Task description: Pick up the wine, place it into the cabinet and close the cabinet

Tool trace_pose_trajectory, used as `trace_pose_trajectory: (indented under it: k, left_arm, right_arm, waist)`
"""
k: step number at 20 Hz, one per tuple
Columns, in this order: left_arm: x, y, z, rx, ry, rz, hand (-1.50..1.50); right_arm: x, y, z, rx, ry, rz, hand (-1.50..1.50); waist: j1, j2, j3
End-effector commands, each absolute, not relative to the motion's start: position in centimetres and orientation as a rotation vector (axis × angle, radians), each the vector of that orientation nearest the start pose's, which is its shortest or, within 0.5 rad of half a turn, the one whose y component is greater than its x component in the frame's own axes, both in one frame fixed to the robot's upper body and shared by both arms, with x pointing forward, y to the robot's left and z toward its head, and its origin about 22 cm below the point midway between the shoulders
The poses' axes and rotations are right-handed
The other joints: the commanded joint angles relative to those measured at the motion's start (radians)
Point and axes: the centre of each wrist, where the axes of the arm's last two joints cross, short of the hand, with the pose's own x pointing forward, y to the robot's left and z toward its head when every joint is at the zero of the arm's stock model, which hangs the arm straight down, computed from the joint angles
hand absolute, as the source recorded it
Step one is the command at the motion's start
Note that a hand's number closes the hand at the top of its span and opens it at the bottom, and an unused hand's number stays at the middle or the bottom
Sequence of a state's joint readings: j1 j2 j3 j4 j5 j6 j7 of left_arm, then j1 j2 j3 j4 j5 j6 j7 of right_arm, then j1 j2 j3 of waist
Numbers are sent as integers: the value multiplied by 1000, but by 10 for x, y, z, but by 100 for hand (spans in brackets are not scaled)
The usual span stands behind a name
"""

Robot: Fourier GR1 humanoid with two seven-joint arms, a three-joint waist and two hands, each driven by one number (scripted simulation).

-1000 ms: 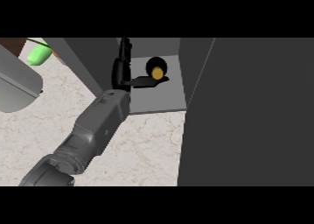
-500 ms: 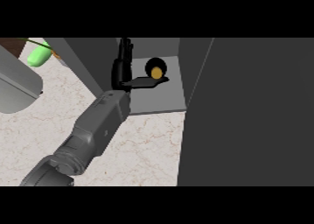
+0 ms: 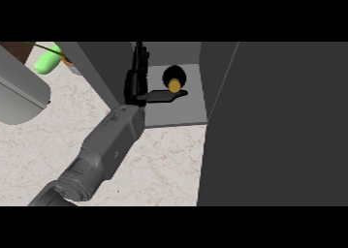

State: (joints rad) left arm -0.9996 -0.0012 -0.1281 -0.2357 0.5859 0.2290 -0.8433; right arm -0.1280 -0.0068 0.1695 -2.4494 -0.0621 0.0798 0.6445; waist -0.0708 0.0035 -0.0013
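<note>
Nearest me the marbled counter (image 3: 158,167) lies bare, and my left forearm (image 3: 108,145) crosses it slantwise toward the cabinet (image 3: 178,115). A tall dark panel (image 3: 284,126) fills the whole right side, leaving only a narrow opening between it and the cabinet's left wall (image 3: 98,72). A grey bulk (image 3: 15,94) crowds the left edge. My left hand (image 3: 137,82) is inside the opening, released: fingers straight up along the left wall, thumb (image 3: 162,96) out sideways toward the wine bottle (image 3: 173,76). The bottle leans toward me in the cabinet, gold cap (image 3: 174,85) toward me; whether my thumb touches it I cannot tell. Beyond the wall sits something green (image 3: 47,62).
</note>
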Motion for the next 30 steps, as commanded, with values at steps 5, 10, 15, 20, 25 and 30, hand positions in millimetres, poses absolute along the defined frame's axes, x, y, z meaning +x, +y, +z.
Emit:
trace_pose_trajectory:
  k: [5, 10, 15, 20, 25, 30]
  left_arm:
    - [357, 98, -40, -99, -1843, 165, -150]
    - [314, 63, -27, -127, -1857, 152, -150]
    - [275, 54, -31, -151, -1872, 164, -150]
    - [243, 62, -5, -189, -1907, 194, -150]
    - [215, 89, 14, -133, -1910, 195, -150]
    - [174, 93, 26, -177, -1906, 260, -150]
  right_arm:
    - [138, -203, 209, 237, -1906, 267, -150]
    - [140, -198, 214, 208, -1916, 227, -150]
    - [124, -200, 207, 215, -1925, 213, -150]
    - [137, -210, 202, 206, -1933, 239, -150]
    - [129, -214, 206, 184, -1934, 246, -150]
    - [126, -211, 205, 196, -1919, 248, -150]
  waist:
    - [31, -14, 1]
    - [72, -14, 1]
    - [67, -8, 1]
    - [74, -7, 2]
    - [76, -8, 2]
    - [73, -7, 1]
